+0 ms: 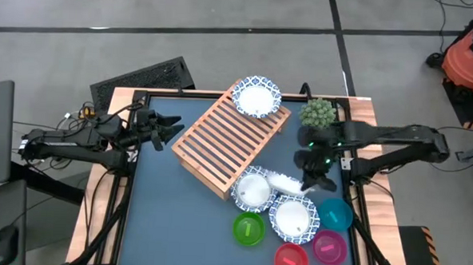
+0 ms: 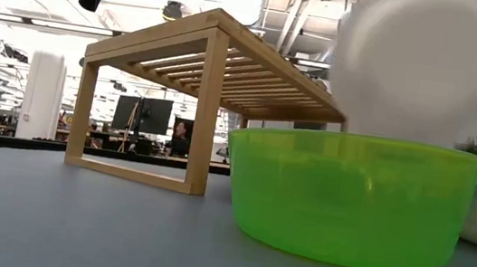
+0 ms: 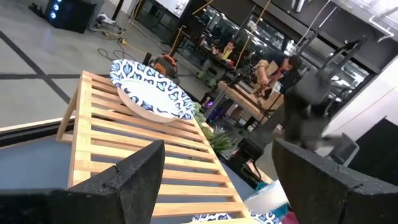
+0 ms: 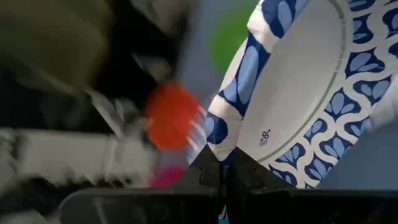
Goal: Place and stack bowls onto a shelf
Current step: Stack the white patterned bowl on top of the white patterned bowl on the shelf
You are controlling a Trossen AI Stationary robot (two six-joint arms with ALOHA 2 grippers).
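The light-wood slatted shelf (image 1: pixel 228 144) stands mid-table, with one blue-rimmed white bowl (image 1: pixel 256 97) on its far end. Two more blue-rimmed bowls (image 1: pixel 252 189) (image 1: pixel 293 216) sit on the table near the shelf's near end. My right gripper (image 1: pixel 310 180) is shut on a fourth blue-rimmed bowl (image 1: pixel 285 182), raised and tipped on edge; its white underside shows in the low view (image 2: pixel 420 65). Green (image 1: pixel 248 229), red (image 1: pixel 291 259), magenta (image 1: pixel 329 247) and teal (image 1: pixel 334 214) bowls rest on the table. My left gripper (image 1: pixel 168 133) is open and empty, left of the shelf. My right gripper pinches the bowl's blue patterned rim (image 4: pixel 225 146) between its two fingers, one finger on the inner face and one on the outer. The bowl is lifted clear of the table and stands tipped on edge, its hollow facing sideways.
A small potted plant (image 1: pixel 317 112) stands at the far right, beside my right arm. The green bowl (image 2: pixel 349 197) fills the low view's foreground, with the shelf (image 2: pixel 197 101) behind it. The shelf's slats (image 3: pixel 143 149) are bare between its near end and the far bowl (image 3: pixel 152 93).
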